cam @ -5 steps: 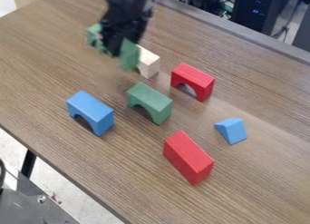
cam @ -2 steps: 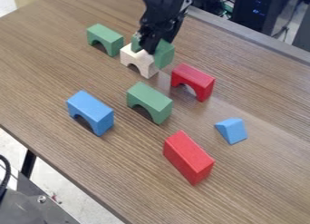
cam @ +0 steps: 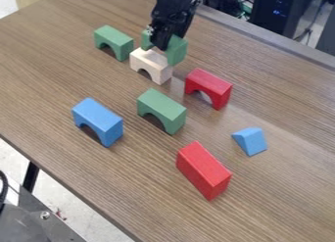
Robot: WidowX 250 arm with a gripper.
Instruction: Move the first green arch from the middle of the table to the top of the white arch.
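So I've got eight blocks on this wooden table (cam: 281,187), and three of those are green arches. One is the held green arch (cam: 176,51), up near the top of the frame, left of centre. My pincer (cam: 159,46) is clamped on it around the middle, with an end poking out on each side. It's right at the top of the one white arch (cam: 150,61), but honestly I can't tell if the two are touching.

Green arch number two (cam: 115,36) sits in the upper left, and number three (cam: 163,106) is close to the centre, both standing on their legs. Other than that: one red arch (cam: 210,82) right of centre and a bit up, one blue arch (cam: 99,116) at centre left, one solid red block (cam: 204,170) lower down, right of centre, and one blue wedge (cam: 251,139) over on the right.
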